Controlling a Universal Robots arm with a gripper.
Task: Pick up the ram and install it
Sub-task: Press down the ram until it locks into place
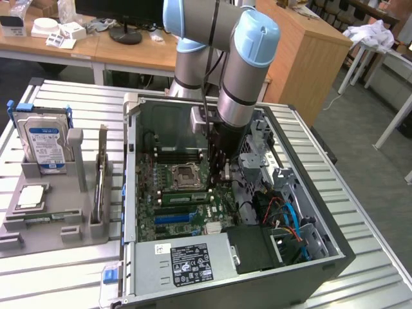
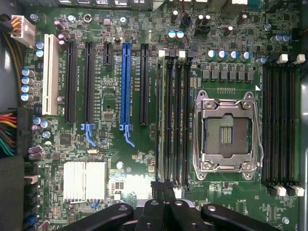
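Honestly, with the fingers (image 2: 158,198) pressed together, holding nothing, just above the ram (image 1: 183,196) that seems to stand on the motherboard (image 2: 110,110) beside the processor socket (image 2: 226,132), I fear an off-centre push could leave it half-seated or tilted.

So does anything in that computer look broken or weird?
Nothing looks broken or spilled. One odd thing: the processor socket sits empty, bare contacts showing, while a small square silver chip lies out on the grey holder at the exterior view's left.
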